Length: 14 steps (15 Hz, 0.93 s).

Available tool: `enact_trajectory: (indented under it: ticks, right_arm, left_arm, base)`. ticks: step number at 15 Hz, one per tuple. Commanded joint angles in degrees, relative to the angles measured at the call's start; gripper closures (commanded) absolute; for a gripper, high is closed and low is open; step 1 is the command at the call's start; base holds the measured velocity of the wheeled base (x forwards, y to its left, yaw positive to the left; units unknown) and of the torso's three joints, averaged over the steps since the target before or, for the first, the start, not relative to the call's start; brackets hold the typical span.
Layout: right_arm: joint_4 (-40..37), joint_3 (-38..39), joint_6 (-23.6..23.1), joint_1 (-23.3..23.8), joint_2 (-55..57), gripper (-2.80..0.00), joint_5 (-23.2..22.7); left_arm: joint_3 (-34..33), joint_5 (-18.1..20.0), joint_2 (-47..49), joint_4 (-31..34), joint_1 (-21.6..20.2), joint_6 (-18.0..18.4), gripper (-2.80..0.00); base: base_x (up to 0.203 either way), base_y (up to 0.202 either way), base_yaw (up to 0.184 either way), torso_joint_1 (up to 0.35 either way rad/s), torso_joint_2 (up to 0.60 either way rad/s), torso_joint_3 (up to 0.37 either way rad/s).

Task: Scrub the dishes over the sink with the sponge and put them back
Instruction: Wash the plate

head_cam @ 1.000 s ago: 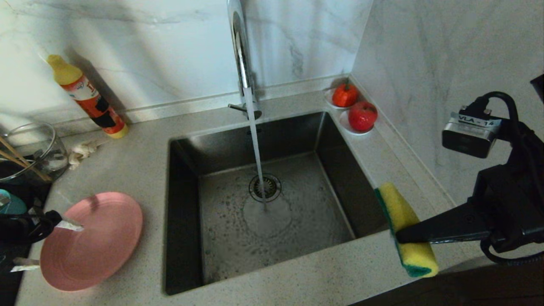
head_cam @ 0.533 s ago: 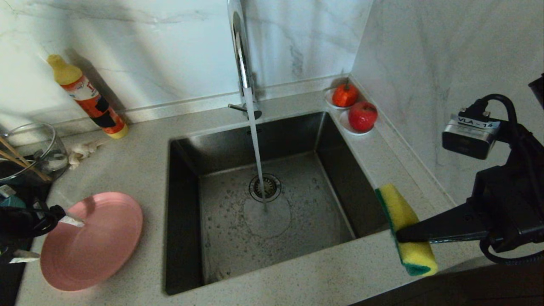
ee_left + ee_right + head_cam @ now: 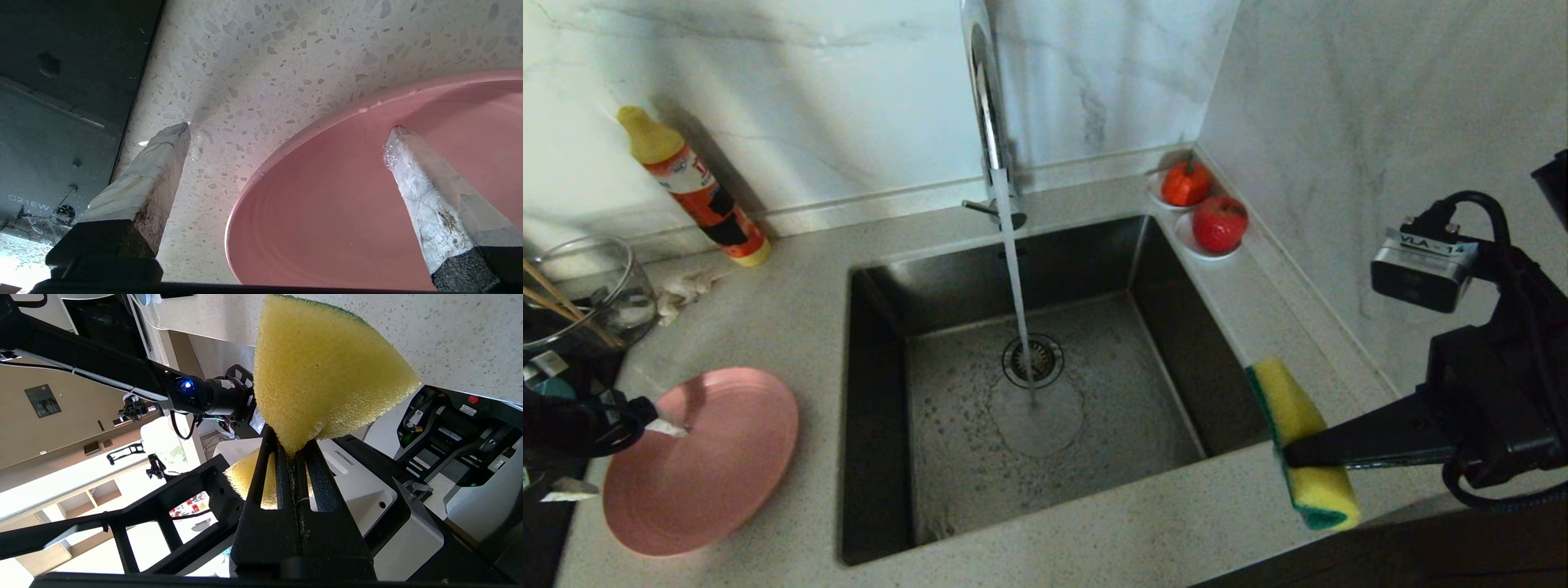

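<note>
Pink plate flat on counter left of sink; yellow sponge pinched upright, right.

We count one pink plate, one sponge, one sink with one tap, two saucers each bearing one red fruit, one bottle, and one glass jug.

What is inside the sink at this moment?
Inside the sink only the round drain and water running from the tap show. No dishes are in it; nothing covers the bottom.
</note>
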<state>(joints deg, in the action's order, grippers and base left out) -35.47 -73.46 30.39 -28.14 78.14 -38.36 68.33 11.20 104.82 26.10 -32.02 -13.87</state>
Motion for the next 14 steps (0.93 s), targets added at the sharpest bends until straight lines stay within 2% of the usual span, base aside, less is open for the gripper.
enact_trajectory:
  ticks: [1,11,14]
  right_arm:
    - [-0.2,0.0,0.1,0.0,-0.2,0.00,-0.2]
    - [-0.2,-0.5,0.2,0.0,0.0,0.00,-0.5]
    - [-0.2,-0.5,0.2,-0.1,-0.2,0.00,-0.5]
  left_arm:
    - [-0.1,0.0,0.9,0.3,0.1,-0.1,-2.80]
    - [0.4,0.4,2.1,0.2,0.1,-0.9,-2.80]
    - [1.1,1.0,1.8,0.2,0.1,-2.4,-2.80]
  base:
    - [0.000,0.000,0.000,0.000,0.00,0.000]
    - [0.000,0.000,0.000,0.000,0.00,0.000]
    - [0.000,0.000,0.000,0.000,0.00,0.000]
